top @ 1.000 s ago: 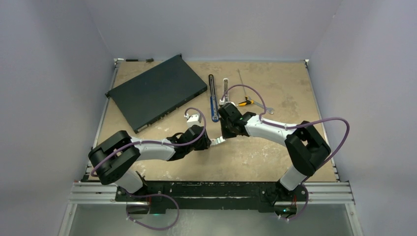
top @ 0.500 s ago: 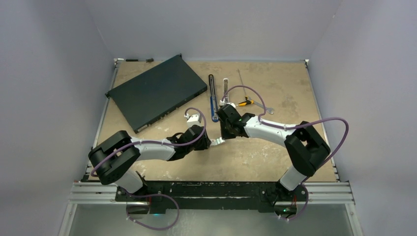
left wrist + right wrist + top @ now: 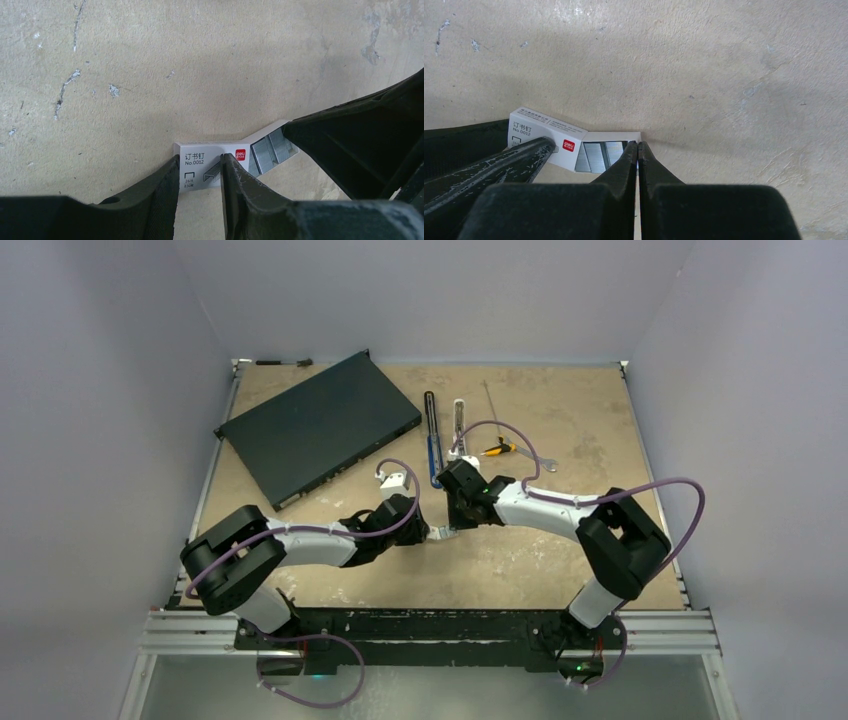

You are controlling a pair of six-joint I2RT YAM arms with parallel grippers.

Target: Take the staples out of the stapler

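Left gripper (image 3: 199,165): narrow, clamps small white cardboard box with red label (image 3: 200,152), lower centre of left wrist view.
Right gripper (image 3: 638,146): fingers pressed together, tips at end of white inner tray (image 3: 614,136) slid out of box; cannot tell whether pinching it.
Silver-grey staple strips (image 3: 596,156): lie in exposed tray, between both grippers, above tan tabletop (image 3: 724,75).
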